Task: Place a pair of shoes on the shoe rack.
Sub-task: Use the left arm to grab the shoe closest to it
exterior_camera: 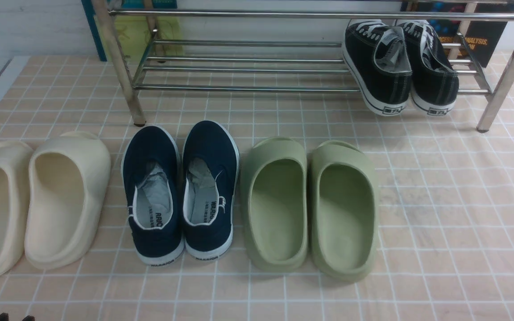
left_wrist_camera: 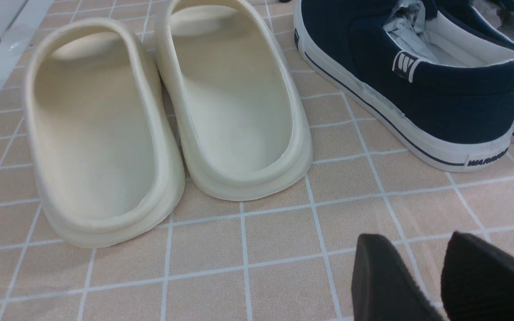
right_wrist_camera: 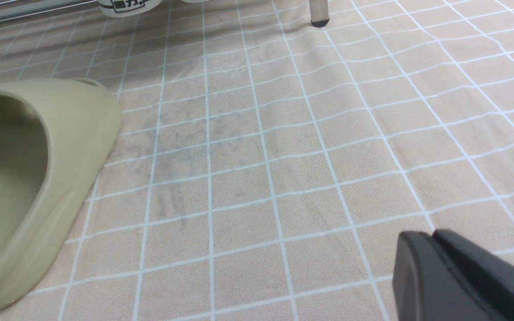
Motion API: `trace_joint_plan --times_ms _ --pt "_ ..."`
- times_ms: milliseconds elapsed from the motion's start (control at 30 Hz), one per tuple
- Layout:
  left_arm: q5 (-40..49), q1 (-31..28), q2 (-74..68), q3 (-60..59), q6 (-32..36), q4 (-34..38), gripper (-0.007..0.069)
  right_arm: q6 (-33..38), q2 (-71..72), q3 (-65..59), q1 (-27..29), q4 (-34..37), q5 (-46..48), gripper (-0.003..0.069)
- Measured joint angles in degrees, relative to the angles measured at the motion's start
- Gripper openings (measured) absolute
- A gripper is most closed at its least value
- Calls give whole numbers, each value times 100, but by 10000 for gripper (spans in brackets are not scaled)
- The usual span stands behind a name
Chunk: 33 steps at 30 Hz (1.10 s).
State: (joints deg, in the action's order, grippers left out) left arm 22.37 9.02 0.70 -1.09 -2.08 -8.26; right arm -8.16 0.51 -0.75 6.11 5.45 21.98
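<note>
I see cream slides (exterior_camera: 38, 200) at far left, the pair touching side by side, heels toward me; the outer one is cut by the front view's edge. Green slides (exterior_camera: 310, 205) sit mid-floor, same orientation, also touching. Black sneakers (exterior_camera: 400, 67) with white laces and soles are at back right, heels toward me and tipped down. Everything in front sits on a peach cloth (exterior_camera: 440, 200) with a white grid, wrinkled on the right, with grey smudges (right_wrist_camera: 181, 156) just beside the green pair. A dark book (exterior_camera: 489, 44) is at back right and a yellow sheet (exterior_camera: 136, 35) at back left.
</note>
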Motion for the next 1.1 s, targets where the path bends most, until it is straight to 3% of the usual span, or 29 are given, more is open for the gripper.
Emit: trace_joint_plan --times_ms 1100 --pt "0 0 0 0 0 -253 239 0 0 0 0 0 0 37"
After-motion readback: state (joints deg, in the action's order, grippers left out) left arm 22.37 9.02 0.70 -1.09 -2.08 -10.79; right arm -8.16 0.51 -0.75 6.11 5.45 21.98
